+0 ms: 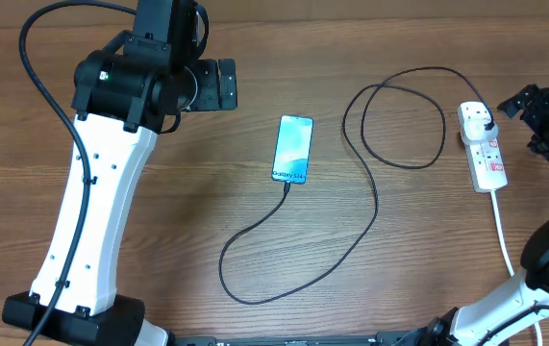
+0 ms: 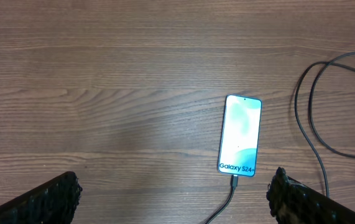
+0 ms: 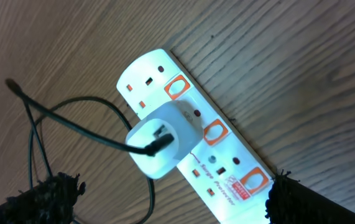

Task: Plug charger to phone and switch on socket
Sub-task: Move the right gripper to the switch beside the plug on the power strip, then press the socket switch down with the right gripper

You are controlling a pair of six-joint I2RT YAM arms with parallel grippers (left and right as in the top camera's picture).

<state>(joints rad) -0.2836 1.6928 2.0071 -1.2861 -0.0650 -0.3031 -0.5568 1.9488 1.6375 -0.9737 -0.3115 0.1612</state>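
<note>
A slim rectangular smartphone with a lit pale-blue screen (image 1: 293, 147) lies flat near the middle of the brown wood-grain table (image 1: 178, 192), its long side running near to far. Dark lettering sits at the phone's near end, and there the small connector tip (image 2: 234, 182) of the thin black charger cable (image 1: 378, 202) is seated in its edge. The cable swings near and left, curls back to the right, rises toward the far side in a wide loop and ends at a white adapter (image 3: 165, 140). The adapter is pushed into the narrow white power strip (image 1: 492, 168) at the right of the table. Beside each outlet on the strip is a red-framed switch (image 3: 177, 87); whether any is pressed on cannot be told. The strip's thick white cord (image 1: 503, 231) trails toward the near edge.

The left gripper (image 1: 228, 85) hangs to the far left of the phone, fingers spread wide and empty. The right gripper (image 1: 534, 123) hovers just right of the strip's far end, also spread and gripping nothing.
</note>
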